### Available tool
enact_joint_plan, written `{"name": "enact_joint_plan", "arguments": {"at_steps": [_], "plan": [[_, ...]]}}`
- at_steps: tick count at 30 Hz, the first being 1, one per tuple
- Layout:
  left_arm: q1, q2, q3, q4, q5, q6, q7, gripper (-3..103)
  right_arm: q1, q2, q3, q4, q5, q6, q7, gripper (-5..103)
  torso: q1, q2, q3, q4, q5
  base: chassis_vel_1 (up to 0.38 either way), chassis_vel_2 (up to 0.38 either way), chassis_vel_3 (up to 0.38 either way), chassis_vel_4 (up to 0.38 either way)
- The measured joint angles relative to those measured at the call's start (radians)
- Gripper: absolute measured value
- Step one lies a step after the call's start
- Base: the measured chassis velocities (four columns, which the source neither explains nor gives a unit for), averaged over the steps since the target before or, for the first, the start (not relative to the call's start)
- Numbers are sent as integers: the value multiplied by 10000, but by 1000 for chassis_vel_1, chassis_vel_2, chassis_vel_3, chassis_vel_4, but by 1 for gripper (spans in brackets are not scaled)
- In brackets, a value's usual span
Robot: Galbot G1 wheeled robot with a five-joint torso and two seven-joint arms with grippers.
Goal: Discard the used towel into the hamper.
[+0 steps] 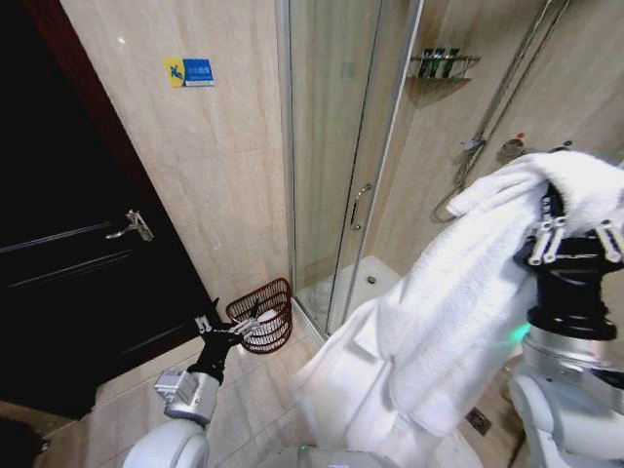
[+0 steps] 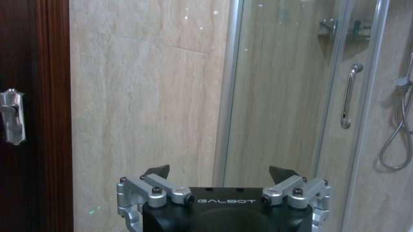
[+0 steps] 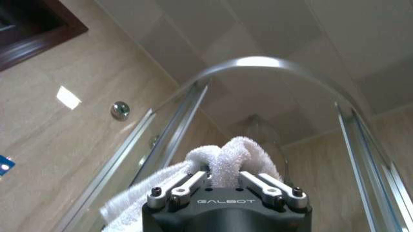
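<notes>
— Towel [image 1: 439, 322]: where do we see it?
— Clamped in our right gripper [image 1: 570, 234], raised high, white folds hanging down.
— And the hamper [image 1: 264, 314]?
— On the floor by the glass shower door [image 1: 336, 166], just beyond our left gripper [image 1: 237, 330], whose fingers are spread apart.

Left gripper [image 2: 226, 175] before a tiled wall and shower enclosure.

Item: black gripper body marked GALBOT, silver linkages either side, two dark fingertips [image 2: 156, 171] set well apart with nothing between them. Behind: beige stone-look wall [image 2: 142, 96]; dark wooden door frame [image 2: 51, 111] at one edge, with a chrome door handle [image 2: 11, 116] beside it. Glass shower door [image 2: 290, 96] in a metal frame, carrying a chrome pull handle [image 2: 348, 96]. Shower hose [image 2: 397, 135] hangs looped inside; a small fixture above, possibly a wire shelf [image 2: 358, 29].
</notes>
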Motion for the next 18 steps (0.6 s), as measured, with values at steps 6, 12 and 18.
{"name": "enact_joint_plan", "arguments": {"at_steps": [6, 12, 18], "plan": [[0, 0, 0, 1, 0, 0, 0, 100, -129, 71, 127, 0, 564, 32, 133, 8, 0, 0, 0, 0, -3, 0, 0, 0, 0], [0, 0, 0, 0, 0, 0, 0, 100, -233, 364, 376, -115, 710, 156, 370, 8, 0, 0, 0, 0, -2, 0, 0, 0, 0], [0, 0, 0, 0, 0, 0, 0, 100, -363, 623, 448, -169, 687, 123, 388, 8, 1, 0, 0, 0, -1, 0, 0, 0, 0]]}}
